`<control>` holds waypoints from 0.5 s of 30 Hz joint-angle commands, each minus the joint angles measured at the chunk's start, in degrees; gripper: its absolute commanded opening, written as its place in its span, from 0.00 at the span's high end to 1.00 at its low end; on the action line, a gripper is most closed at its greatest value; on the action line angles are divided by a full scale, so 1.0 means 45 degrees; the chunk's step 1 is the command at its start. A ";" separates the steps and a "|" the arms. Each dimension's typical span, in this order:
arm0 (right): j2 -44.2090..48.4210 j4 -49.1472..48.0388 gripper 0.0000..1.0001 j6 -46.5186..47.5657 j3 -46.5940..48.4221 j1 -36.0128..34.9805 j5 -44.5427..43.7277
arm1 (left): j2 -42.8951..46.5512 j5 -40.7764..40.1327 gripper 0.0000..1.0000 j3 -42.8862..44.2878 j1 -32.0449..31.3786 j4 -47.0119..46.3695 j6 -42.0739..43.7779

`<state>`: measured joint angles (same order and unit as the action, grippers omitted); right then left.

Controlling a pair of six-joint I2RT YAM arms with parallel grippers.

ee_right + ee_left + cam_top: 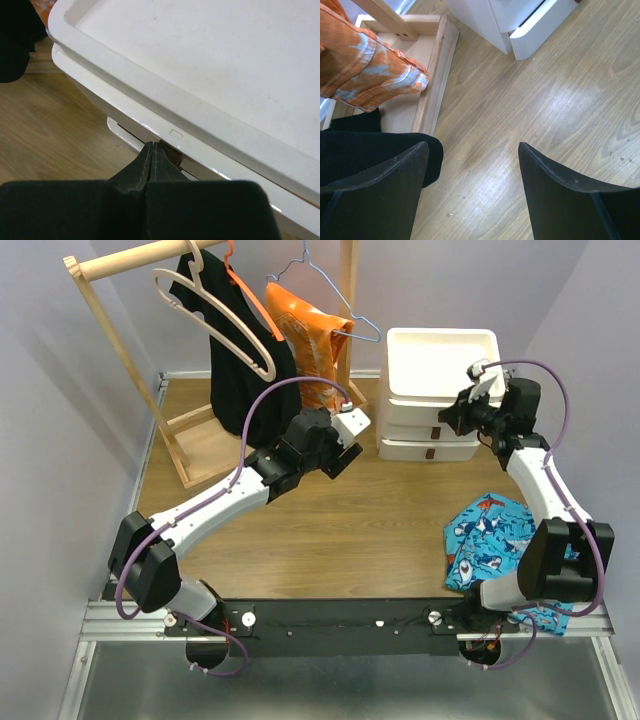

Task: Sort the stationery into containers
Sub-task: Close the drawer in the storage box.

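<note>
At the far right of the surface [340, 530] stood the white drawer unit [415, 410], three tiers under a shallow tray top. Drawer interiors were hidden in every view. From above only the tray floor and the fronts showed, and the right arm covered the unit's right front corner. The right wrist view cut the unit [200, 120] down to the tray rim and a strip of the tier below. The left wrist view caught only one lower corner [485, 20] at its top edge.

The blue shark-print cloth [490, 535] lay near the right arm, its near part covered by the arm's elbow. Anything beneath it could not be seen. The wooden clothes rack [120, 350] at far left ran out of frame at the top. A black garment [245, 370] and an orange one [310, 340] hung from it.

The right pincer [450, 422] was at the unit's front. Up close its fingers were pressed together [152, 147], tips just under the tray rim and right against a small brown pull tab [172, 156]. Most of the tab was hidden behind the tips, so I could not tell whether it was pinched between them.

The left pincer [347, 445] hung left of the unit and apart from it, near the rack. Its fingers stood wide apart [472, 146] with nothing between them. Bare wood [545, 100] lay below, and the black garment's hem [370, 150] lay beside the left finger.
</note>
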<state>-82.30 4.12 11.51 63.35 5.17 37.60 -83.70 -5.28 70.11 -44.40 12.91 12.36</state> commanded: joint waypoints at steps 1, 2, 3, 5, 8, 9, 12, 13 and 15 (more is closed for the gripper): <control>-0.0187 -0.0526 0.96 0.0197 0.0394 -0.0289 -0.0388 | 0.0065 0.0138 0.19 -0.0325 0.0179 -0.0290 -0.0168; -0.0148 -0.0370 0.96 0.0255 0.0414 -0.0270 -0.0311 | 0.0065 0.0138 0.19 -0.0306 0.0199 -0.0251 -0.0169; 0.0045 0.0095 0.96 0.0449 0.0414 -0.0270 -0.0271 | 0.0084 0.0157 0.19 -0.0267 0.0219 -0.0212 -0.0169; 0.0475 0.0664 0.96 0.0742 0.0124 -0.0270 -0.0174 | 0.0163 0.0177 0.19 -0.0247 0.0277 -0.0134 -0.0188; 0.1451 0.1893 0.96 0.2183 -0.1064 -0.0483 -0.0075 | 0.0260 0.0196 0.19 -0.0306 0.0375 -0.0095 -0.0227; 0.1666 0.2593 0.96 0.3272 -0.1438 -0.0620 -0.0133 | 0.0280 0.0196 0.19 -0.0364 0.0375 -0.0095 -0.0266; 0.2000 0.3612 0.96 0.4763 -0.2375 -0.1011 -0.0251 | 0.0280 0.0216 0.19 -0.0481 0.0453 -0.0114 -0.0286; 0.1981 0.3712 0.96 0.5463 -0.2514 -0.1109 -0.0290 | 0.0299 0.0235 0.19 -0.0520 0.0492 -0.0134 -0.0305; 0.1884 0.3889 0.98 0.6440 -0.2788 -0.1129 -0.0523 | 0.0300 0.0235 0.19 -0.0656 0.0531 -0.0192 -0.0344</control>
<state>-73.03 14.22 27.20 54.46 0.99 36.93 -83.68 -5.28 68.66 -42.54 12.93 12.03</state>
